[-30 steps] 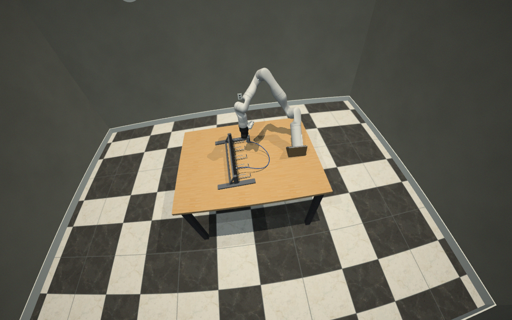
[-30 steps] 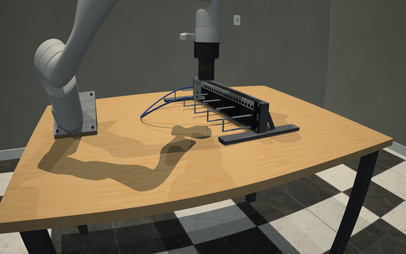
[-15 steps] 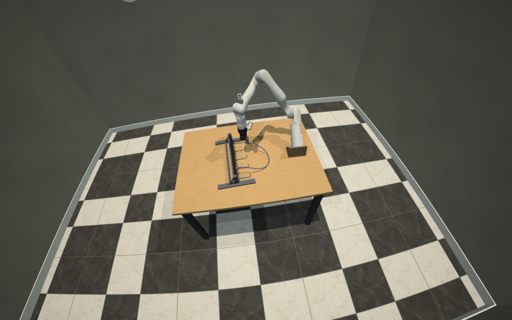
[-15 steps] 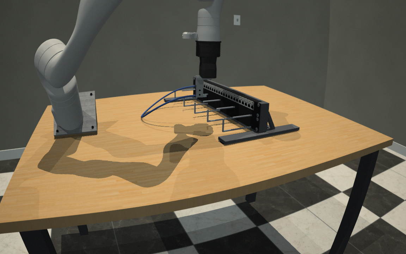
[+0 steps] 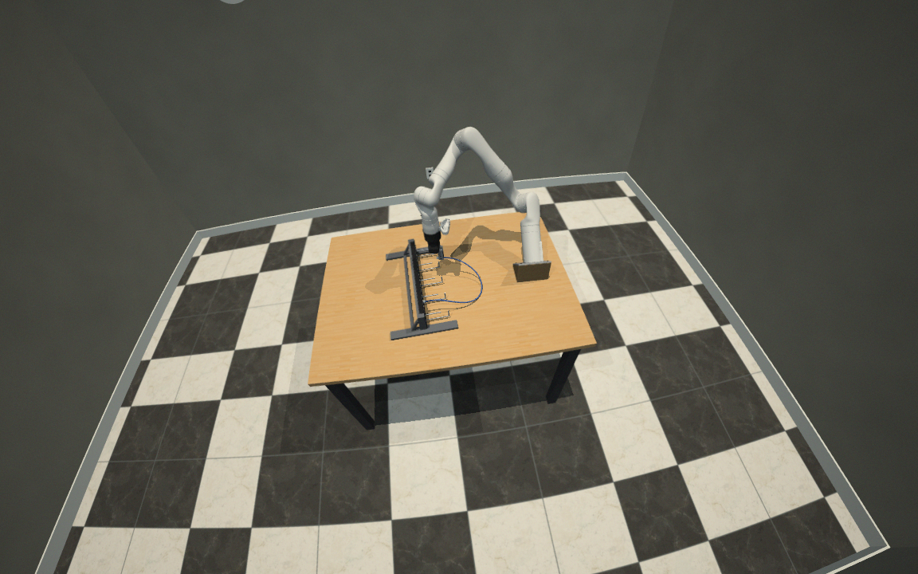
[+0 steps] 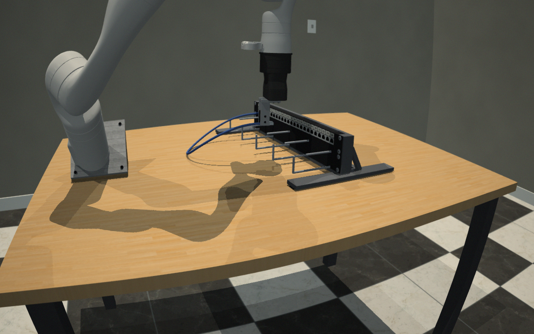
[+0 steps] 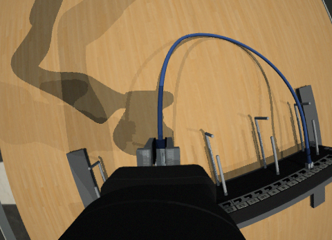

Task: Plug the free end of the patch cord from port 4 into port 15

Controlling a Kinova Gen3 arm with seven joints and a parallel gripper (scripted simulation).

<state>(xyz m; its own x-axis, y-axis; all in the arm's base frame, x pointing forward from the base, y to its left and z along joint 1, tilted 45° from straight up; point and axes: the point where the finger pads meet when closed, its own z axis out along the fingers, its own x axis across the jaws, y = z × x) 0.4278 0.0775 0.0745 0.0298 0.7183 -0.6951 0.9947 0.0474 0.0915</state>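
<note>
My gripper [image 5: 438, 255] [image 6: 265, 120] [image 7: 160, 146] points down in front of the panel and is shut on the cord's free plug. The blue cord [image 5: 480, 287] [image 6: 202, 142] [image 7: 207, 34] leaves the fingers away from the panel and arches round to its fixed plug [image 7: 309, 165], seated in the row towards the low-numbered end. In the exterior view the clear nose of the held plug [image 6: 270, 123] shows just past the fingers, pointing towards the panel [image 6: 316, 145] [image 7: 242, 185]. My gripper body hides the higher-numbered ports and the plug's tip in the wrist view. Port 15 cannot be picked out.
Metal cable bars [image 6: 272, 151] [image 7: 261, 143] stick out from the panel below the ports, beside and near the gripper. The rack's feet [image 5: 425, 331] [image 6: 368, 170] [image 7: 308, 110] stand on the wooden table [image 5: 505, 328] [image 6: 136, 253]. The robot base [image 5: 531, 272] [image 6: 117, 145] faces the panel's front.
</note>
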